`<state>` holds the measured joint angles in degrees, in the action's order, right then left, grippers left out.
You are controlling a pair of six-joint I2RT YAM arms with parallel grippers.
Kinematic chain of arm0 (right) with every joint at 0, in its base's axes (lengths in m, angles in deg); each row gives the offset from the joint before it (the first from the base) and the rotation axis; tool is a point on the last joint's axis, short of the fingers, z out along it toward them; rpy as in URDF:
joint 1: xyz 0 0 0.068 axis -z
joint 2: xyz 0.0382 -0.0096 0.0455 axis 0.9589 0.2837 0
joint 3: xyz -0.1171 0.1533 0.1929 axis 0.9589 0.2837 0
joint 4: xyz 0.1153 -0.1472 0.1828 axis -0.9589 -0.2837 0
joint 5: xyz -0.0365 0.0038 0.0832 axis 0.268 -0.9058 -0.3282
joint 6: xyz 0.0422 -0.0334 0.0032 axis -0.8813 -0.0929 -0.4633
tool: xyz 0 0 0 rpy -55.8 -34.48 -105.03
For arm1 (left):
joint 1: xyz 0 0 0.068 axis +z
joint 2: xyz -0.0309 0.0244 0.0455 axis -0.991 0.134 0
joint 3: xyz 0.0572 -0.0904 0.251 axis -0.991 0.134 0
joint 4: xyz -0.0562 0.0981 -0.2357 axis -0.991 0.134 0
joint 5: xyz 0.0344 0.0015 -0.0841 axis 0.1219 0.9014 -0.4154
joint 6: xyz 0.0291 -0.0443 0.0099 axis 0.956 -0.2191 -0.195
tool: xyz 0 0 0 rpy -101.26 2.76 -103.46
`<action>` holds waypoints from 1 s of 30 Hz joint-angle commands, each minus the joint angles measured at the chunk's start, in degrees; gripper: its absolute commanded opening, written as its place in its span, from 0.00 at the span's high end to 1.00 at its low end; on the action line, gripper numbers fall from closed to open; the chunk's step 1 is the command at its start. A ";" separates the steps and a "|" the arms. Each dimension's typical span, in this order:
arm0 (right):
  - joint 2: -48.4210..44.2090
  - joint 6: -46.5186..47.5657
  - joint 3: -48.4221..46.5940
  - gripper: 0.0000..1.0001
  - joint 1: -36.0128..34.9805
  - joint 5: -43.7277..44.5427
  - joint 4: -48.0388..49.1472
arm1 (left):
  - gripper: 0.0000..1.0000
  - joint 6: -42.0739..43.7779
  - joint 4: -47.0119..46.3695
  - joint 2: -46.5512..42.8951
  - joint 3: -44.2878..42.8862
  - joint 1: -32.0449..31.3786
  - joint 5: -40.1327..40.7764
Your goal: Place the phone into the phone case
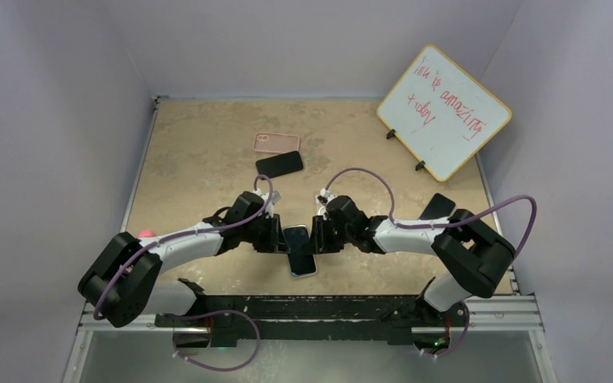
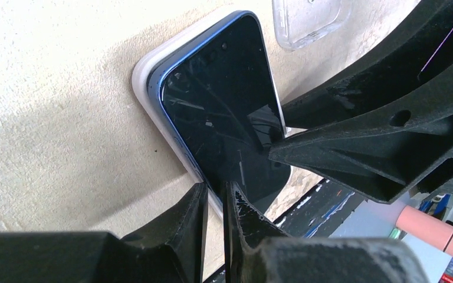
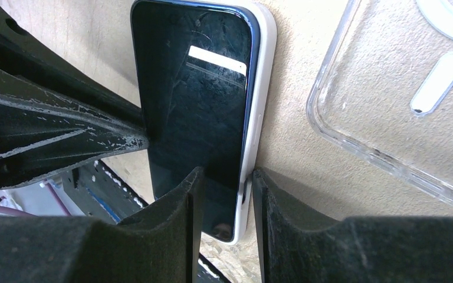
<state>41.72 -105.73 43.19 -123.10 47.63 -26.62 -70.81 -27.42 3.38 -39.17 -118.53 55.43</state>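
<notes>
A blue phone (image 1: 299,247) with a dark screen lies face up in a white phone case (image 2: 144,73) near the table's front edge. In the left wrist view the phone (image 2: 224,112) sits slightly proud of the case rim at its far corner. My left gripper (image 2: 215,203) is nearly shut, with the case's long edge between its tips. My right gripper (image 3: 224,183) straddles the opposite long edge of the white case (image 3: 264,65). One finger rests over the screen (image 3: 194,100) and the other touches the case's outer wall. In the top view the left gripper (image 1: 278,237) and the right gripper (image 1: 318,235) flank the phone.
A clear case (image 3: 401,100) lies just beyond the phone and also shows in the left wrist view (image 2: 307,20). A pink case (image 1: 277,143) and a black phone (image 1: 279,164) lie farther back. A whiteboard (image 1: 444,112) stands at the back right, with a black object (image 1: 437,206) near the right arm.
</notes>
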 commanded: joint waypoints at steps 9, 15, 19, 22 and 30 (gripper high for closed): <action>1.08 0.15 0.93 0.71 -0.23 0.36 2.64 | 0.74 2.33 7.62 -4.53 -5.80 -1.18 4.49; 1.94 -0.45 2.51 0.72 -0.20 1.30 4.53 | 0.70 1.19 6.70 -3.19 -4.74 -1.17 4.55; 3.06 -1.45 3.58 0.73 -0.22 0.72 6.70 | 0.70 1.59 7.12 -1.97 -4.61 -1.20 5.88; 3.10 -2.07 3.79 0.73 -0.22 0.29 7.58 | 0.76 1.39 6.51 0.07 -4.60 -1.13 5.06; 2.67 -2.39 2.91 0.72 -0.23 -1.29 9.95 | 0.83 -0.31 3.13 4.85 -3.72 -1.20 1.41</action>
<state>42.96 -107.79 45.84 -122.95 47.52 -18.97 -70.18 -19.94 5.34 -43.44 -119.10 59.71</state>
